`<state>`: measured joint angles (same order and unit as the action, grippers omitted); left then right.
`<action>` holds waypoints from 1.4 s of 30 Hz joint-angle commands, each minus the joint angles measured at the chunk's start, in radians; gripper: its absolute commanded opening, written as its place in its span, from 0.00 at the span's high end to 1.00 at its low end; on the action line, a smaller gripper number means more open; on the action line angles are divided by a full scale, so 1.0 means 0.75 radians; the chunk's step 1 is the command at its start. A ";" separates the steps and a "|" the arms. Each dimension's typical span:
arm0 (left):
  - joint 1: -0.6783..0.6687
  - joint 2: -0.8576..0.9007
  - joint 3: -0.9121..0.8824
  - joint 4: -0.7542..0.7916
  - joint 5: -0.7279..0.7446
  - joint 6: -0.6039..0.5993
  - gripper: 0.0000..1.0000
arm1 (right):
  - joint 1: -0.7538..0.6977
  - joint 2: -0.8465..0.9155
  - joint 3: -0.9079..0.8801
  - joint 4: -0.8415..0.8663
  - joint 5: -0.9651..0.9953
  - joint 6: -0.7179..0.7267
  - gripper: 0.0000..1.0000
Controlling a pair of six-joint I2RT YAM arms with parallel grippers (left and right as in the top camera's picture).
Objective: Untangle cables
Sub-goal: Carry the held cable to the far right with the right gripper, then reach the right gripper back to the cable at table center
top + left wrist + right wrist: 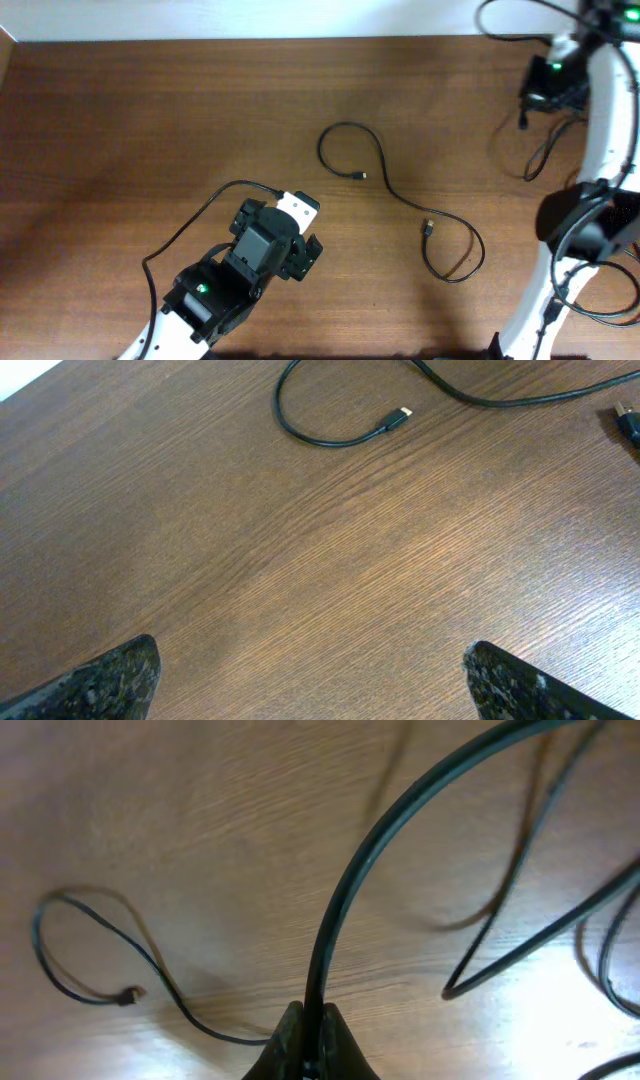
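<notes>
One thin black cable [400,196] lies loose on the wooden table, with a loop at the left and a small metallic plug [362,177]. Its other plug [428,229] lies by a second loop at the right. The left wrist view shows the left loop and plug [398,416] at the top. My left gripper [285,228] is open and empty [310,680], above bare wood to the lower left of this cable. My right gripper [532,98] at the far right is shut [312,1025] on another black cable [350,890], which hangs in loops [540,155] below it.
The table [120,130] is brown wood with a pale wall edge along the back. Thicker black arm wires [570,285] trail near the right arm's base at the lower right. More cable strands [520,945] cross the right side of the right wrist view.
</notes>
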<state>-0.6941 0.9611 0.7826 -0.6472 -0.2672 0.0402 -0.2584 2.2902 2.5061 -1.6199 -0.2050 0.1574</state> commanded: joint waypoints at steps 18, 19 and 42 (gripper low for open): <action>0.005 -0.009 0.005 0.002 -0.013 -0.004 0.01 | -0.398 0.021 0.022 0.067 0.314 0.027 0.50; 0.005 -0.009 0.005 0.002 -0.013 -0.004 0.01 | -0.398 0.030 0.022 0.065 0.312 0.027 0.42; 0.005 -0.009 0.005 0.001 -0.013 -0.004 0.01 | -0.114 0.058 0.022 -0.071 -0.181 -0.343 0.35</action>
<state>-0.6941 0.9611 0.7826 -0.6472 -0.2668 0.0402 -0.4286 2.3276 2.5061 -1.6722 -0.2813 -0.0040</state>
